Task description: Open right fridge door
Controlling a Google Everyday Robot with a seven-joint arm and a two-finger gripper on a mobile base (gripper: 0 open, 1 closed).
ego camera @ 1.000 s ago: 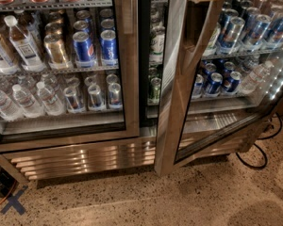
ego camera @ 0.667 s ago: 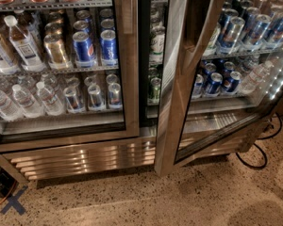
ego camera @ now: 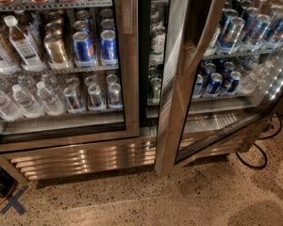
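Note:
The right fridge door (ego camera: 177, 93) stands partly open, its steel-framed free edge swung out towards me and its lower corner over the floor. Through its glass pane (ego camera: 226, 79) I see blue cans and bottles on shelves. A long metal handle runs down the left of the pane. The left fridge door (ego camera: 127, 60) is shut, with water bottles and cans behind its glass. My gripper is out of view.
A steel vent grille (ego camera: 85, 159) runs along the fridge base. A black cable (ego camera: 259, 157) loops on the speckled floor at the right. A blue X mark (ego camera: 14, 200) is on the floor at the lower left.

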